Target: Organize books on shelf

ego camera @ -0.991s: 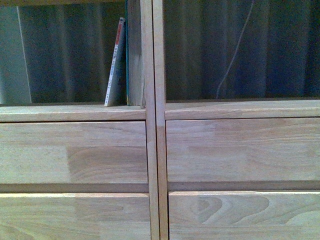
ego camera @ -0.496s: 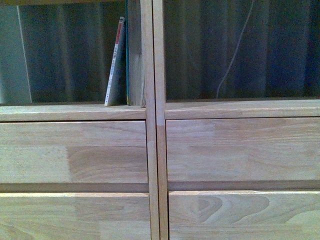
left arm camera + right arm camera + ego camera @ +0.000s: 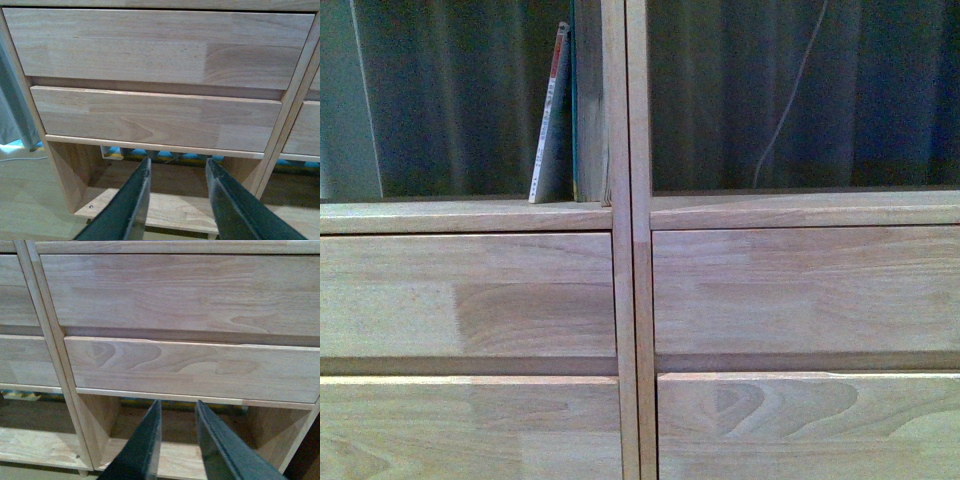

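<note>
The light-wood shelf (image 3: 628, 300) fills the front view, with two drawer fronts in each column. A thin book (image 3: 549, 120) with a white spine and a red top end leans upright in the left open compartment, near the centre post. A second dark-edged book (image 3: 574, 110) stands right beside it. Neither gripper shows in the front view. My left gripper (image 3: 176, 167) is open and empty, pointing at the low open compartment under the left drawers (image 3: 150, 115). My right gripper (image 3: 177, 410) is open and empty, pointing under the right drawers (image 3: 190, 365).
A dark curtain and a thin white cable (image 3: 785, 110) show behind the open-backed right compartment. A pale panel (image 3: 345, 110) stands at the far left. The floor (image 3: 25, 200) lies left of the shelf's foot in the left wrist view.
The whole shelf has shifted slightly up in the front view, so the camera's view has dropped a little. The books have not moved.
</note>
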`<state>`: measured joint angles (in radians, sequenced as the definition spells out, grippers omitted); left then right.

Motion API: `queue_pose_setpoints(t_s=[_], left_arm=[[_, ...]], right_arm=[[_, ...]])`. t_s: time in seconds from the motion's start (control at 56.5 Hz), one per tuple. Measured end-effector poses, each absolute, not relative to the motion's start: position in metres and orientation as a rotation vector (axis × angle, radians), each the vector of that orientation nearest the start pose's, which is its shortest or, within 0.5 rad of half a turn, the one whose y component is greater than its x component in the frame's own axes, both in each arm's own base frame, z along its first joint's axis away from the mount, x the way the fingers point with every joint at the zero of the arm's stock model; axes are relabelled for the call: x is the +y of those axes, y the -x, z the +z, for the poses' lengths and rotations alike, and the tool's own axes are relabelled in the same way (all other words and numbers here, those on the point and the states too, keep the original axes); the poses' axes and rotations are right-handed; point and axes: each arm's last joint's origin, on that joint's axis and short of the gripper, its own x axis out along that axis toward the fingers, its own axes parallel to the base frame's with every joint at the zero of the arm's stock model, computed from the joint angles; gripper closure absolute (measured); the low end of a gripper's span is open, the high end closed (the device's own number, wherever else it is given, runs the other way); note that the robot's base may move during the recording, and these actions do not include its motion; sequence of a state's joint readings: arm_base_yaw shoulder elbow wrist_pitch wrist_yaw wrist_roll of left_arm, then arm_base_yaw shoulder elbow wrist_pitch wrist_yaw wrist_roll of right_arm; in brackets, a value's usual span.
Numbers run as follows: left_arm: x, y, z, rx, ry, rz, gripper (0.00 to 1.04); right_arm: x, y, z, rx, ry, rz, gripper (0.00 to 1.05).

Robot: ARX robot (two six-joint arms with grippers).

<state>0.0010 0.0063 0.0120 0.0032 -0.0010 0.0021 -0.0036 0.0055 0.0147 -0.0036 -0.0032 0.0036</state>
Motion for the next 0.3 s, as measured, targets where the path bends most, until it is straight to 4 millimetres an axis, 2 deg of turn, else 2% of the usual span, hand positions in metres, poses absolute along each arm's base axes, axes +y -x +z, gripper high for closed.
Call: queue_pose_setpoints(t_s=[0.088, 0.195, 0.265, 0.301], left_arm=[[0.0001, -0.0974, 0.1674, -0.009, -0.002, 0.002, 0.47], [0.0001, -0.0974, 0.1674, -0.009, -0.002, 0.002, 0.19], [0.0001, -0.0974, 0.1674, -0.009, -0.002, 0.002, 0.07], [0.0001, -0.0974, 0.1674, -0.009, -0.002, 0.002, 0.06]], right_arm=[[-0.0003, -0.0971, 0.1677, -0.006, -0.003, 0.000, 0.35], [-0.0003, -0.0971, 0.1677, -0.006, -0.003, 0.000, 0.09], [-0.0002, -0.0971, 0.1677, -0.006, -0.004, 0.000, 0.07], [-0.0003, -0.0971, 0.1677, -0.006, -0.004, 0.000, 0.07]])
